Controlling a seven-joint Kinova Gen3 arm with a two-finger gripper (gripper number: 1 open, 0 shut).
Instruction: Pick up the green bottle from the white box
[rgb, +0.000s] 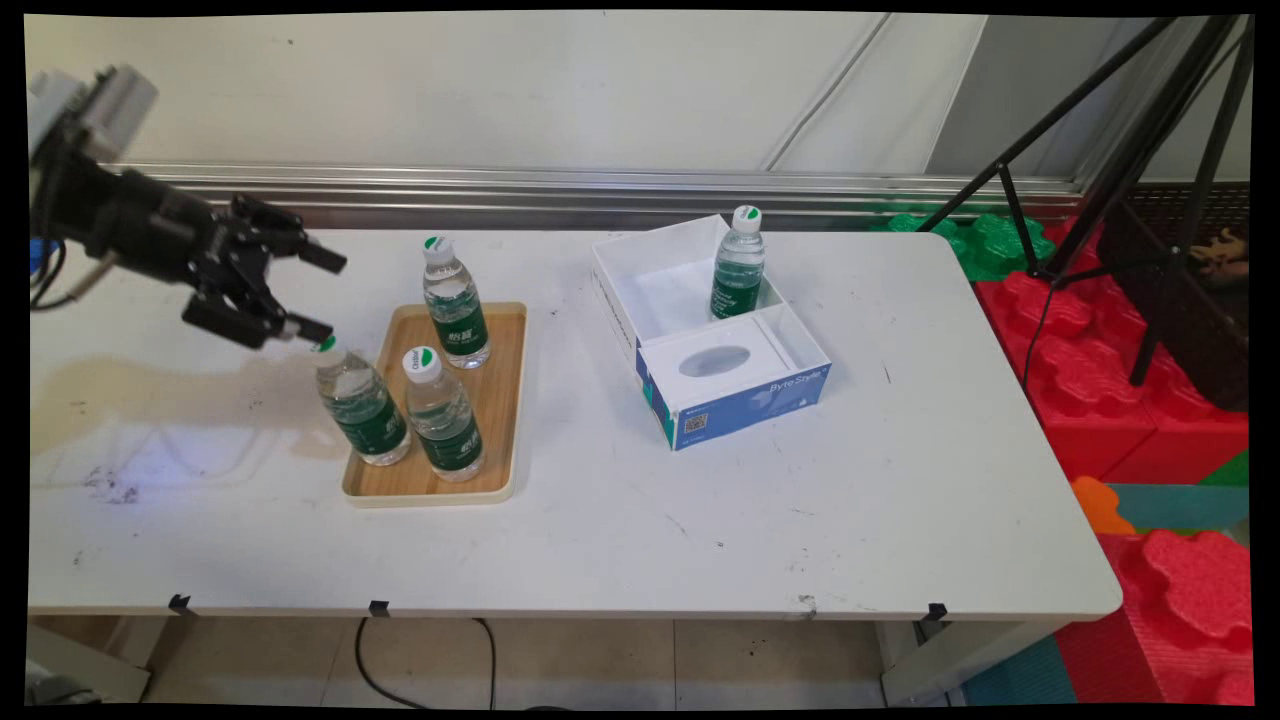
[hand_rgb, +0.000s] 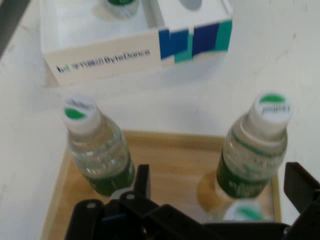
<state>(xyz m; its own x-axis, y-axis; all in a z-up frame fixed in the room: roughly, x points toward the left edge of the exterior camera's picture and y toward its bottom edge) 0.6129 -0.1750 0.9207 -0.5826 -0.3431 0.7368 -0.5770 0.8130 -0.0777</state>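
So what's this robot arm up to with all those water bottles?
The black gripper hangs open right above the cap of the front-left bottle on the wooden tray, holding nothing. Two more bottles stand on that tray. A fourth bottle stands upright in the open white and blue box to the right.

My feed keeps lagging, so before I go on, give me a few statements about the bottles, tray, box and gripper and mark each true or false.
1. Three bottles stand on the wooden tray. True.
2. The box holds two bottles. False: only one bottle stands in it.
3. The gripper is open and holds nothing. True; it is beside the cap of the nearest tray bottle.
4. A bottle lies on its side on the table. False: all four bottles stand upright.
5. The box sits to the left of the tray in the main view. False: it sits to the right.
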